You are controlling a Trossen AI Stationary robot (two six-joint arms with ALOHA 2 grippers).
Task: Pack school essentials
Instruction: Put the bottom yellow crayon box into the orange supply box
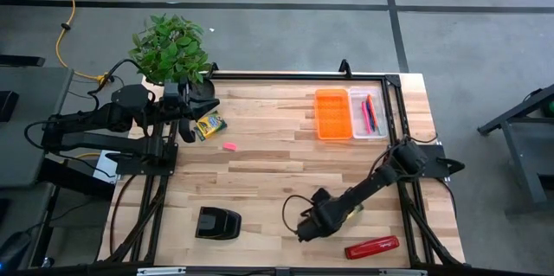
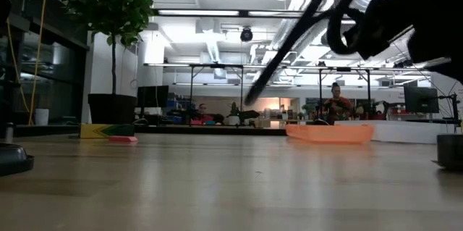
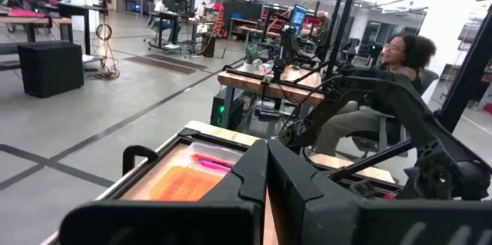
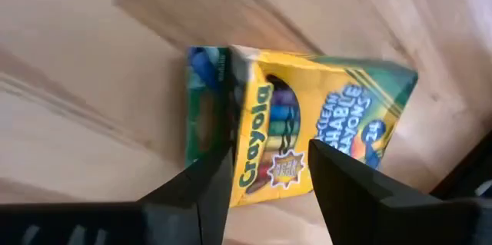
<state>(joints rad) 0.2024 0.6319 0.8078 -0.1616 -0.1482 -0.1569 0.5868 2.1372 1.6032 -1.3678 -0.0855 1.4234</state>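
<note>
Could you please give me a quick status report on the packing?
Right gripper open, low over a crayon box at the front. Left gripper parked by the second crayon box. Nothing in the way.

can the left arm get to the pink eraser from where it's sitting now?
Probably yes. The left gripper sits at the table's far left by a crayon box, and the pink eraser lies on bare wood just beyond, with the box between them.

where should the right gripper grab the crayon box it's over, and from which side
Grip the crayon box across its narrow width, on the two long edges, coming straight down from above. It lies flat on the table with its printed face up, so only those side edges offer opposing surfaces. The right gripper hangs open over it, one finger already over the printed face.
</note>
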